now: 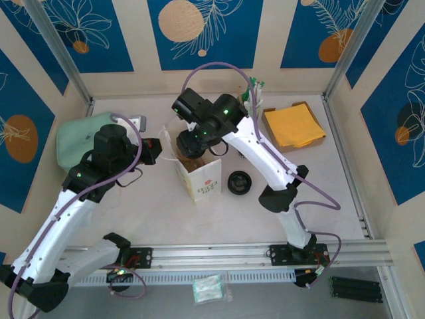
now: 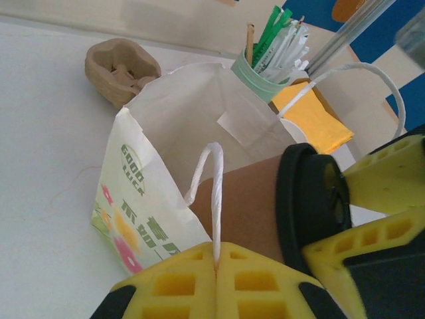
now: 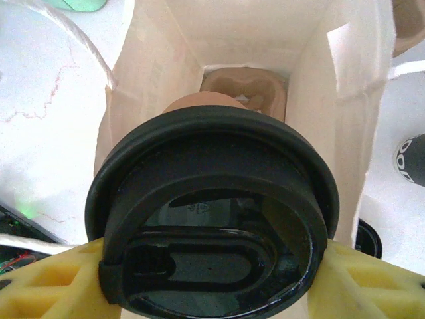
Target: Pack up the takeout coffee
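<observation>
Two pincers: both of yours are clenched, each on a different thing.
Left pincer (image 2: 216,266): its yellow fingers are pressed together on the white bag handle (image 2: 214,193) of the paper bag (image 2: 143,193).
Right pincer (image 3: 212,279): it is grasping the takeout coffee (image 3: 212,186), one yellow finger on each side by the black lid.
Takeout coffee: a brown cup with its lid on, held off the counter (image 2: 46,133) at the bag's open mouth. You cannot tell whether its base is inside.
Bag interior: a cardboard tray (image 3: 246,90) lies at the bottom, below the cup.
Behind the bag: you have a moulded cup carrier (image 2: 123,63), a mint-green cup (image 2: 262,70) of stirrers, and yellow napkins (image 2: 312,116).
Right of the bag: a round black lid (image 1: 239,181) rests on the counter.
</observation>
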You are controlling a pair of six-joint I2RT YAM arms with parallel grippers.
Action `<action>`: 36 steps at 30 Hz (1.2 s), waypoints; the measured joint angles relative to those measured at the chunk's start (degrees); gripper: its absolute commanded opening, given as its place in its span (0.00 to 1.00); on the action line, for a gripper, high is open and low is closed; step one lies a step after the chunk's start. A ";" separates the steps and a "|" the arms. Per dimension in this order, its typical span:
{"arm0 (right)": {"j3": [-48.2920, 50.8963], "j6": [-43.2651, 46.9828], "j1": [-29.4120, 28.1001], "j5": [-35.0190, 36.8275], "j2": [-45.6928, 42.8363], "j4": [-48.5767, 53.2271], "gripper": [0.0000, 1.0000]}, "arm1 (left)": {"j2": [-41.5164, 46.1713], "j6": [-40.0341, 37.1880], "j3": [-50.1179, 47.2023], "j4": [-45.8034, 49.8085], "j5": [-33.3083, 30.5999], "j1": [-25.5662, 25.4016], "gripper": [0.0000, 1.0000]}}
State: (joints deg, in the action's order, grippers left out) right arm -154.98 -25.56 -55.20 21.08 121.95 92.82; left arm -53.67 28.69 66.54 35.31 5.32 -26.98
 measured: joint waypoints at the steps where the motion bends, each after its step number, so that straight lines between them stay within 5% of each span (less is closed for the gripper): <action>1: -0.04 0.04 -0.17 0.11 0.33 0.00 0.61 | 0.02 0.20 -0.13 -0.20 0.31 -0.02 0.00; 36: 4.37 2.25 -0.35 0.76 4.61 0.00 0.61 | 3.76 2.40 -2.54 -0.09 1.29 -0.02 0.00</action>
State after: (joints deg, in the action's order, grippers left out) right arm -150.61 -23.31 -55.55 21.85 126.56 92.82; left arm -49.91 31.09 64.01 35.22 6.61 -27.00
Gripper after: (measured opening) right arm 0.616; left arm 0.054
